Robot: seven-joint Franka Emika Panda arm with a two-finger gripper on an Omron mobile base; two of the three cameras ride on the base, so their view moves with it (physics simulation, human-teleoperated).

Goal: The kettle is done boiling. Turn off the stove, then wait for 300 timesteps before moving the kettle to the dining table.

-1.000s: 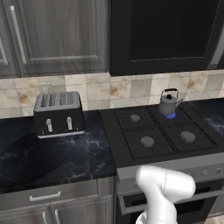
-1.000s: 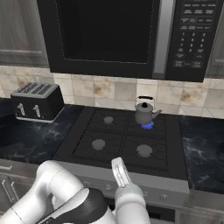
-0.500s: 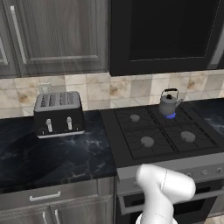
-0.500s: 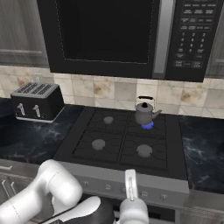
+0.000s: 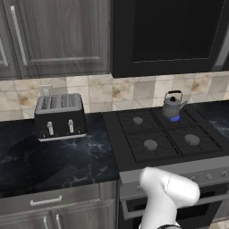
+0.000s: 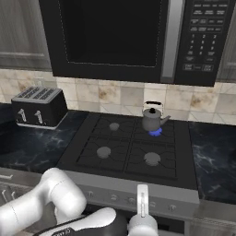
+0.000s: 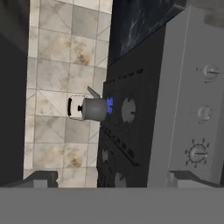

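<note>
- Compared with one second ago, we see the kettle [image 5: 172, 105], the toaster [image 5: 60, 116] and the whole kitchen at the same places, so the base has not driven.
- In the right base view the white arm has swung lower and more to the right, and its upright link now stands in front of the stove's [image 6: 133, 147] front strip.
- From the left, the black toaster stands on the black marble counter [image 5: 58, 156], against the tiled wall.
- Next comes the stove, and the kettle sits upright on its back right burner, over a small blue flame [image 6: 155, 132].
- The other three burners are bare.
- The gripper [image 7: 113, 178] is released: in the hand view its two finger tips stand wide apart and hold nothing.
- It points at the stove's silver knobs [image 7: 198, 153], not touching them.
- Dark wood cabinets [image 5: 58, 36] and a black microwave [image 6: 138, 37] hang above.
</note>
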